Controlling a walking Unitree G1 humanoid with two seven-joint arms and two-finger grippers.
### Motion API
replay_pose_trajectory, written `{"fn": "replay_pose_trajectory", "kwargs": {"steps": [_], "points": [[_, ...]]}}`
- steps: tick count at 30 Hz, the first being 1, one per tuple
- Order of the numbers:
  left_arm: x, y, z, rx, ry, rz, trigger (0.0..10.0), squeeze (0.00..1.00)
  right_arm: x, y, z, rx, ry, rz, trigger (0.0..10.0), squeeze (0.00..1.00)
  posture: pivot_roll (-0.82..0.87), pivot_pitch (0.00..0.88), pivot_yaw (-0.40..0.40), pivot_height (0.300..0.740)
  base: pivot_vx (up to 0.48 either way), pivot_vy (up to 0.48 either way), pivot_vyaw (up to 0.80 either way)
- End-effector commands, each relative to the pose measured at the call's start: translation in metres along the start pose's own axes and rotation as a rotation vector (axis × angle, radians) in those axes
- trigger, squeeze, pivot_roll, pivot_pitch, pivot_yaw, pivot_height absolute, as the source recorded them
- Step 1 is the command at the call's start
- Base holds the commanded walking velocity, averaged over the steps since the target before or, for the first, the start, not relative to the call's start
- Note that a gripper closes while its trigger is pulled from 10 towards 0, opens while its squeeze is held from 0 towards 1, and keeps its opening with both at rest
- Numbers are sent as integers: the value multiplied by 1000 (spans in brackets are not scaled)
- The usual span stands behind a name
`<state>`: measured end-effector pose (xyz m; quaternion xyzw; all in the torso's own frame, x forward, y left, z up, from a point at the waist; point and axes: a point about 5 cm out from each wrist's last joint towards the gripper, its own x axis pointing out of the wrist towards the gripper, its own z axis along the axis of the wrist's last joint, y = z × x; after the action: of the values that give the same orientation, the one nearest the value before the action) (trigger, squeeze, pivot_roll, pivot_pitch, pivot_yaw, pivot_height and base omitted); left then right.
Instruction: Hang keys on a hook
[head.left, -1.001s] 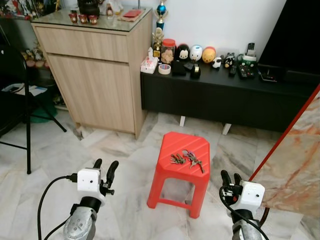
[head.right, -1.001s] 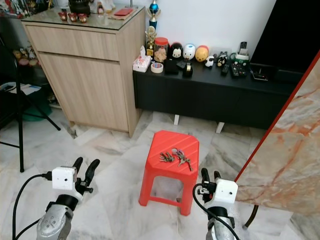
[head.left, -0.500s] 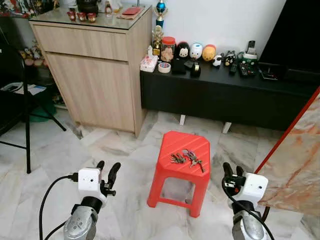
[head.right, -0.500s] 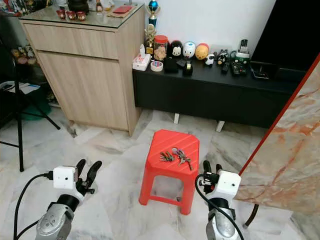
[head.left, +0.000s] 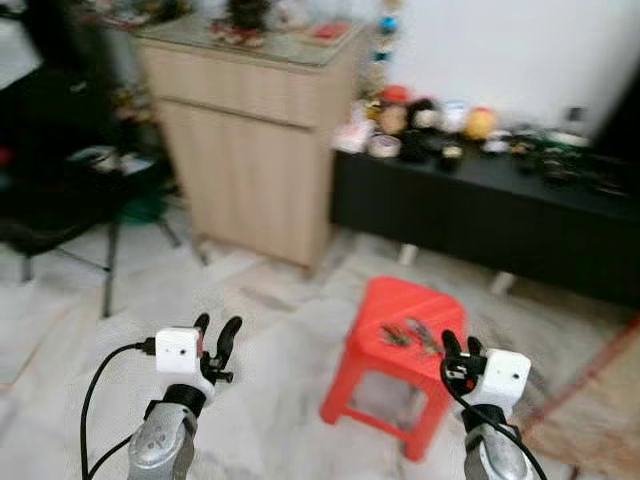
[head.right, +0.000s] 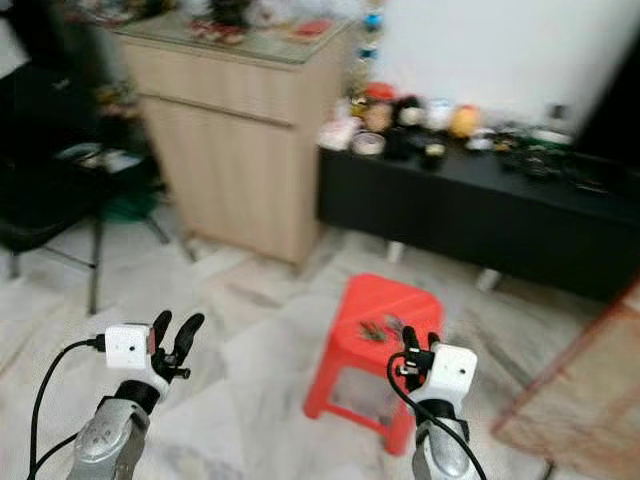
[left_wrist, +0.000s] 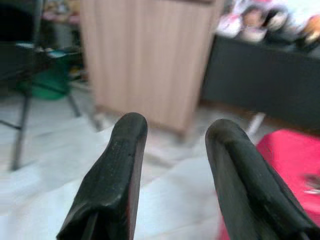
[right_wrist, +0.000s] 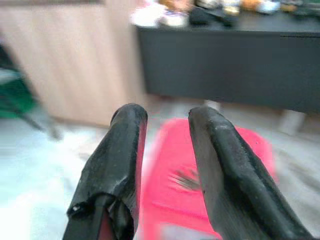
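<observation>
Lying on the red stool (head.left: 405, 310) just ahead of the spread, empty right pincer (head.left: 456, 346): keys (head.left: 410, 336). Right wrist view smears them; left pincer (head.left: 216, 330) spread, empty. Head views now blurred and shifted since earlier.

You see one red stool (head.left: 400, 305) holding what looks like two bunches of keys (head.left: 410, 337), too blurred to count surely. You have two pincers, the left pincer (head.left: 216, 330) and the right pincer (head.left: 457, 345). One wooden cabinet (head.left: 250, 140), one long black surface (head.left: 480, 205) and one black chair (head.left: 60, 190) stand behind.
</observation>
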<state>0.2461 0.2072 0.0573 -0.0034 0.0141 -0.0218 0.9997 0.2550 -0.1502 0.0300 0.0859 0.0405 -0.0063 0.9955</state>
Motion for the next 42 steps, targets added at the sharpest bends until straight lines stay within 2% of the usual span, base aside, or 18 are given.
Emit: {"fn": "replay_pose_trajectory", "kwargs": {"steps": [1, 15, 21, 25, 31, 42], "points": [[7, -12, 6, -13, -21, -35, 10000, 0, -5, -17, 1, -3, 1, -59, 10000, 0, 35, 0, -69, 740, 300, 0, 0], [11, -11, 8, -4, -23, -33, 10000, 0, 1, -19, 8, 48, -6, -110, 10000, 0, 35, 0, -69, 740, 305, 0, 0], [13, -12, 13, -4, -41, -28, 10000, 0, 3, -18, 8, 51, 2, -109, 10000, 0, 46, 0, -74, 740, 305, 0, -319], [12, -10, 12, -1, -35, -21, 10000, 0, 3, -12, 10, 9, -5, -58, 10000, 0, 46, 0, -72, 740, 304, 0, 0], [14, -12, 13, -6, -39, -24, 10000, 0, 4, -10, 12, 14, -13, -43, 10000, 0, 42, 0, -71, 740, 304, 0, 720], [17, -18, 15, -14, -50, -39, 10000, 0, 2, -13, 12, 35, -13, -67, 10000, 0, 37, 1, -68, 740, 209, 0, 0]]}}
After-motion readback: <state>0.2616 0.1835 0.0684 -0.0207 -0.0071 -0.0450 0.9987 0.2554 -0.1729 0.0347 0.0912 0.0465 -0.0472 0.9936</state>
